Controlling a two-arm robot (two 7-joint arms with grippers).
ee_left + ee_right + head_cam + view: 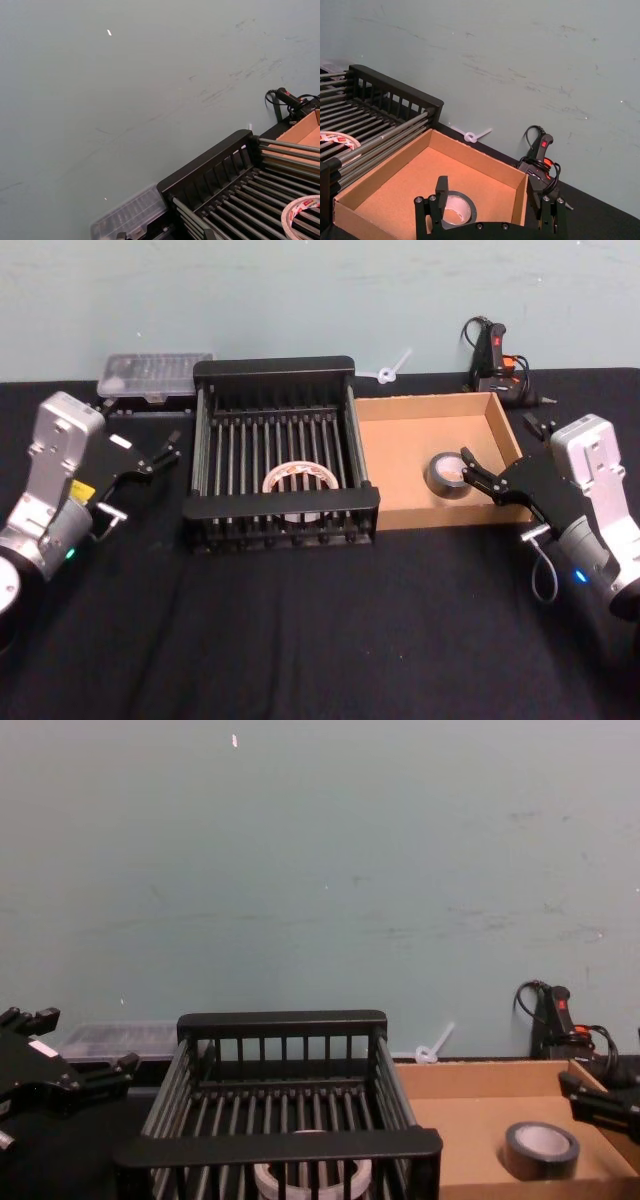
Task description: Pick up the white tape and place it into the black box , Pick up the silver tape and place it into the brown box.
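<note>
From my head view, the white tape (pixel 300 478) is lying flat on the slatted floor of the black box (pixel 280 368), toward the near side, and the silver tape (pixel 449 473) sits flat inside the brown box (pixel 503 424) right next to it on the black worktop (pixel 320 640). My right gripper (pixel 478 475) hangs at the near right part of the brown box with its fingers spread wide, just beside the silver tape and not holding it. My left gripper (pixel 155 453) is off to the left of the black box, fingers open, nothing in it. Left wrist view shows the black box's rim (pixel 210 162) with a bit of the white tape (pixel 300 215) on the bars and a clear plastic case (pixel 127 217) past it. Right wrist view looks over my wide-open right gripper (pixel 492 207) down at the silver tape (pixel 455 207) on the cardboard. Chest view has the white tape (pixel 310 1175) behind the crate's front rail and the silver tape (pixel 540 1148) flat in the tray.
</note>
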